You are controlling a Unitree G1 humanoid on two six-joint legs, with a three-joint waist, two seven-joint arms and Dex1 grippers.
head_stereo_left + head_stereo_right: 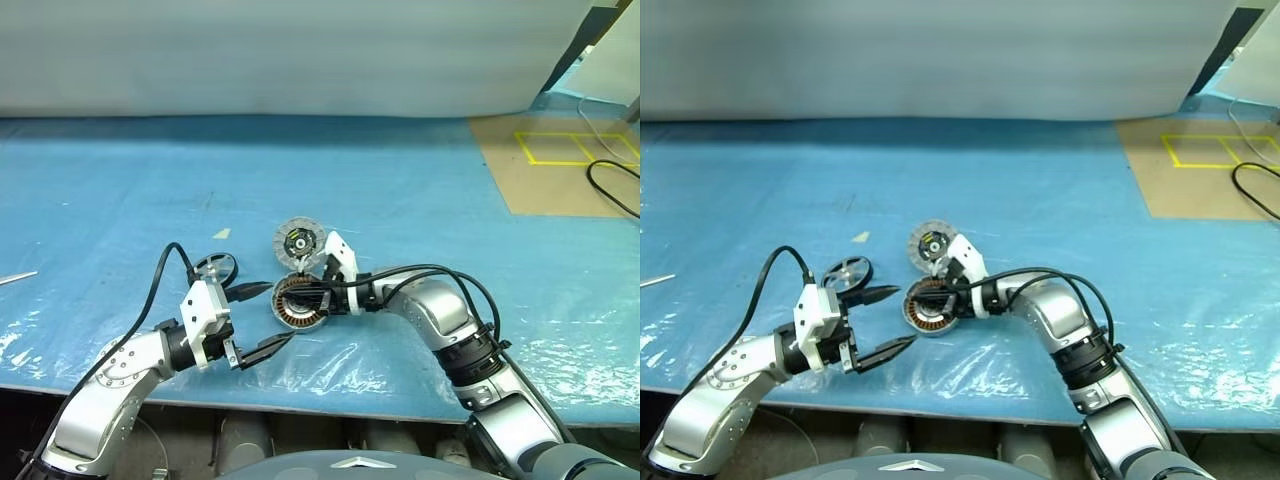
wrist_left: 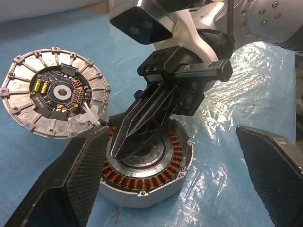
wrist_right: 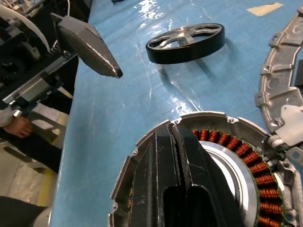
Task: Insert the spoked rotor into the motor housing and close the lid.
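The bench is wearing a blue, glossy plastic sheet. The motor housing is showing copper-brown windings ringing a silver hub inside a grey wall. The lid is displaying white-silver segments around a dark centre with yellow parts. The spoked rotor is showing a black rim and silvery spokes. Yellow tape is outlining rectangles on a tan board at the bench's far right corner.

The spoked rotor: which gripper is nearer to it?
Left. The left gripper stands open just beside the spoked rotor. The right gripper, shut, rests over the motor housing, farther away.
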